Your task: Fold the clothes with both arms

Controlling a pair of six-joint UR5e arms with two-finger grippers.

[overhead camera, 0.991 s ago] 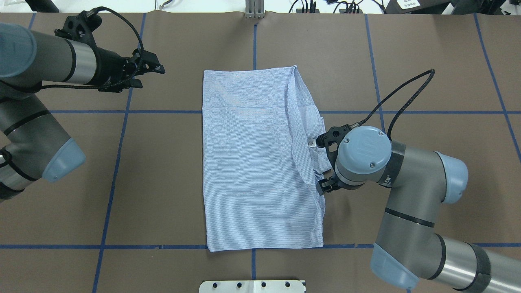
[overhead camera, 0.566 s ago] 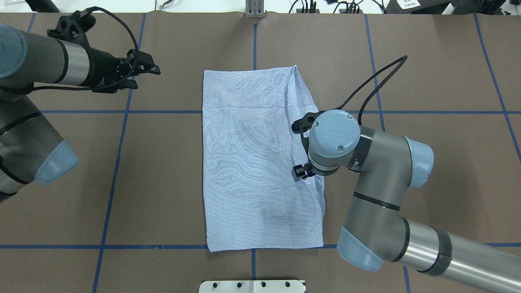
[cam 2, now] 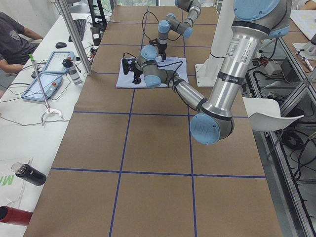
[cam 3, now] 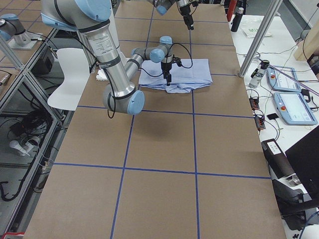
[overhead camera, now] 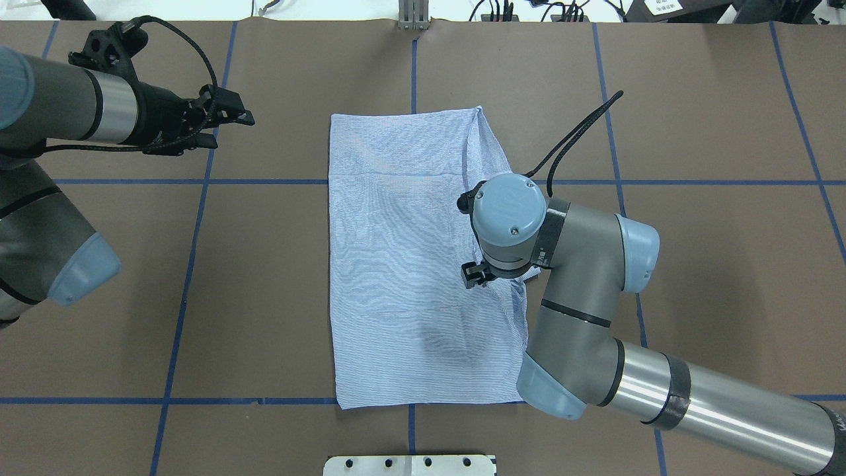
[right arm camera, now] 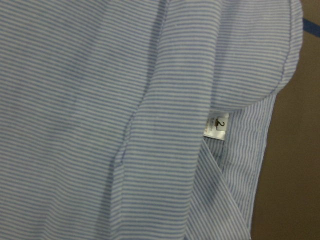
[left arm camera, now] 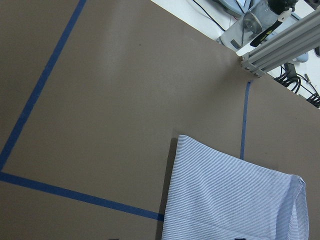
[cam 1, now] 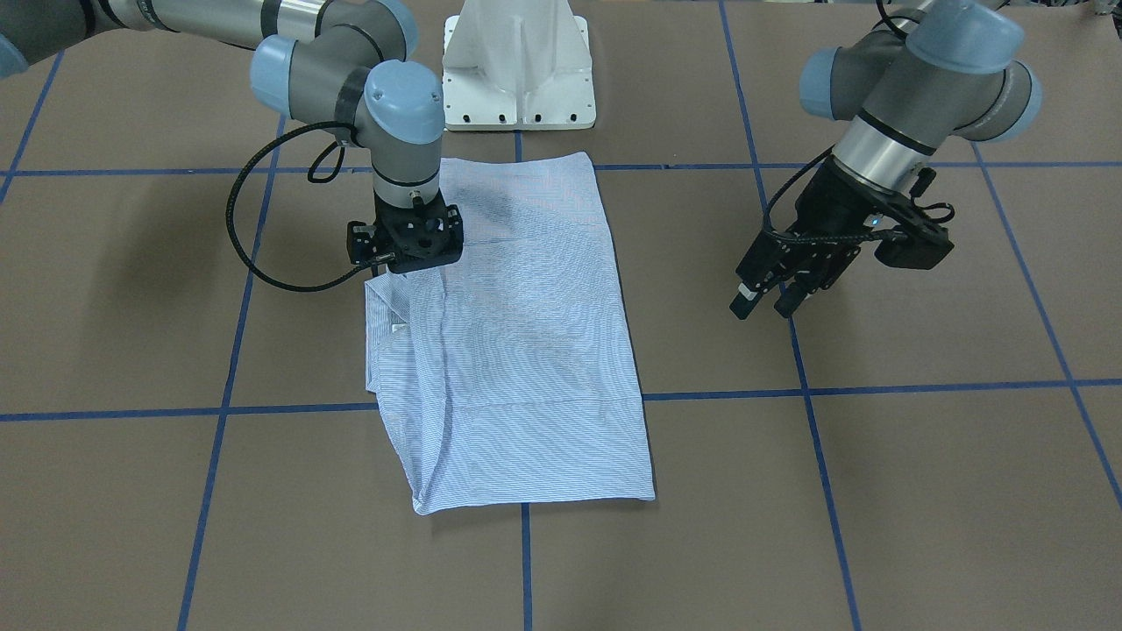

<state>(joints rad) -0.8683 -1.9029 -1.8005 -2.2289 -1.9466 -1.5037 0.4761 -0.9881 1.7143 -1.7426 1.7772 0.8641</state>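
**Right hand on collar-side fold; left hand standing off**

The shirt (overhead camera: 396, 264) lies flat on the tabletop (overhead camera: 264, 297), folded to a long rectangle. The right hand (cam 1: 405, 263) points straight down onto the folded-over edge. The collar and its white label (right arm camera: 216, 126) lie just beside it, so it is likely placed there to tuck or pinch that loose flap. Its fingers are parted wide and no cloth is gripped. The left hand (cam 1: 764, 305) hangs well apart from the shirt, fingers spread and holding nothing, evidently parked clear of the fold.
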